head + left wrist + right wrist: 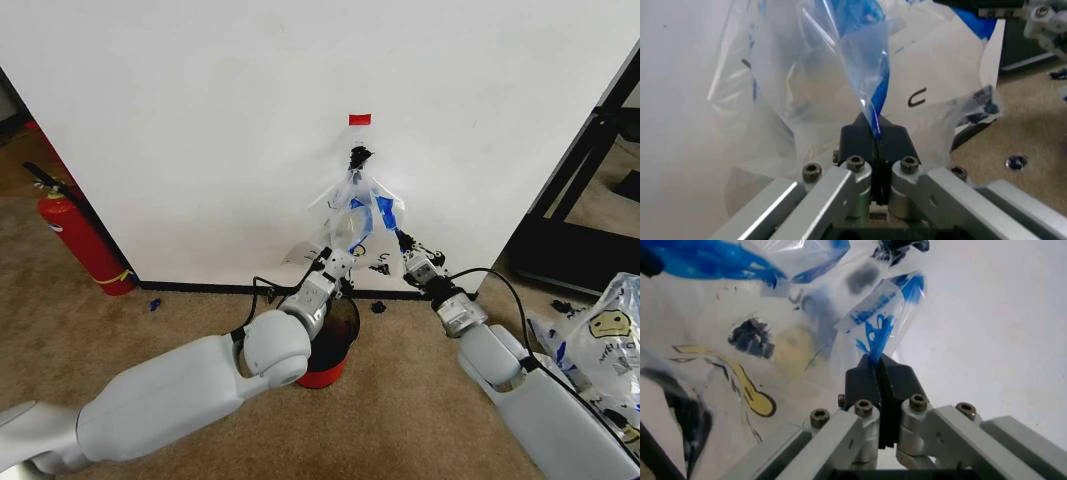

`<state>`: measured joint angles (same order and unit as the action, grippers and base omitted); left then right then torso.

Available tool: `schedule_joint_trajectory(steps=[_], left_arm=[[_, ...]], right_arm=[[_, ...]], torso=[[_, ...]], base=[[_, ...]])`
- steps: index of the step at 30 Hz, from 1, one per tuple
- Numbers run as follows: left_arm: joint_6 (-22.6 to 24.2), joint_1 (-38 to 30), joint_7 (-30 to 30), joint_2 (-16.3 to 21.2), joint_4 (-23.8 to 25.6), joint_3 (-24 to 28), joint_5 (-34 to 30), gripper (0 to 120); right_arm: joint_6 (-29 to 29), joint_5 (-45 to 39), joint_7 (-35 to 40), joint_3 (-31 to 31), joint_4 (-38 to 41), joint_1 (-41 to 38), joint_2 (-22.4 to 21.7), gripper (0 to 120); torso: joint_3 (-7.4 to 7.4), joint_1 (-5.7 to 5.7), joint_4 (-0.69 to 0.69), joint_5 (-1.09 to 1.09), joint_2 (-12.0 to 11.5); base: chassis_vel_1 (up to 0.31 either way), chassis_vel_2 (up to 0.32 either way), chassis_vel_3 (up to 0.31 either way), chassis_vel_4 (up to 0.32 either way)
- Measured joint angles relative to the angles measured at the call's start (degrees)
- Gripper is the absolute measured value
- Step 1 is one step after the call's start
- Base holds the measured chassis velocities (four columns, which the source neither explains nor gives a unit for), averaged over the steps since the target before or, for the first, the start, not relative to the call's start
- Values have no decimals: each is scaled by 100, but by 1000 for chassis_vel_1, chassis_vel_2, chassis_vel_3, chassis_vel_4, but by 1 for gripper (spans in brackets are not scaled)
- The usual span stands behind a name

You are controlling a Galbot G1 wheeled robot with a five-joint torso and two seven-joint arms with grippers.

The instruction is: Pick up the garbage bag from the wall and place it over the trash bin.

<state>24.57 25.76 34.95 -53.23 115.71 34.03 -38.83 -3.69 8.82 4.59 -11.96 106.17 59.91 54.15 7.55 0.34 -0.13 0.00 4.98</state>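
While the garbage bag (362,208) hangs from the black hook (359,155) on the wall (200,130), just below the red tape mark (359,119), both grippers hold its lower part. The left gripper (336,262), reaching forward and upward from a bent elbow, stands below and to the left of the hook, directly above the trash bin (330,352); its fingers (860,137) are pressed together on a pinched fold of blue-printed film. The right gripper (408,246), on an arm stretched forward from the right shoulder, stands below and to the right of the hook, its fingers (863,382) likewise closed on a narrow blue-printed pleat. The two grippers are near each other, with the bag's body between them. The film appears very light, limp and crinkly, so it should follow any pull yet offer no stiffness of its own; it also looks thin enough to tear or slip if tugged sharply against the hook. Holding gathered folds near the rim on opposite sides, as here, seems the soundest purchase for spreading the mouth later. Beside the right arm, well away from the hook, lies a heap of like bags (600,345); a red fire extinguisher (80,238) stands far left of the hook.
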Motion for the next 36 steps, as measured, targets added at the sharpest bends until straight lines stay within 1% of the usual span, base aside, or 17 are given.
schedule_joint_trajectory(steps=[4,14,18,32,34,36], left_arm=[[-10,133,-1,11,49,-13,80,0],[-17,341,-14,62,138,-65,184,0],[-17,540,-31,120,236,-150,260,0],[-22,960,-123,141,431,-331,539,0],[-46,1180,-181,171,464,-393,667,0],[-56,1253,-198,178,481,-422,716,0]], right_arm=[[-22,7,-22,-102,184,251,-18,0],[-41,11,-39,-234,371,572,-52,0],[-96,47,-58,-287,458,776,-47,0],[-90,24,-73,-365,614,862,-34,0],[-141,121,-135,-367,622,1048,-31,0],[-149,142,-138,-361,639,1074,-30,0]], torso=[[0,0,0,0,0],[0,0,0,0,0],[0,0,0,0,0],[0,0,0,0,0],[0,0,0,0,0],[0,0,0,0,0]], base=[[0,0,0,0],[0,0,0,0],[0,0,0,0],[0,0,0,0],[0,0,0,0],[0,0,0,0]])
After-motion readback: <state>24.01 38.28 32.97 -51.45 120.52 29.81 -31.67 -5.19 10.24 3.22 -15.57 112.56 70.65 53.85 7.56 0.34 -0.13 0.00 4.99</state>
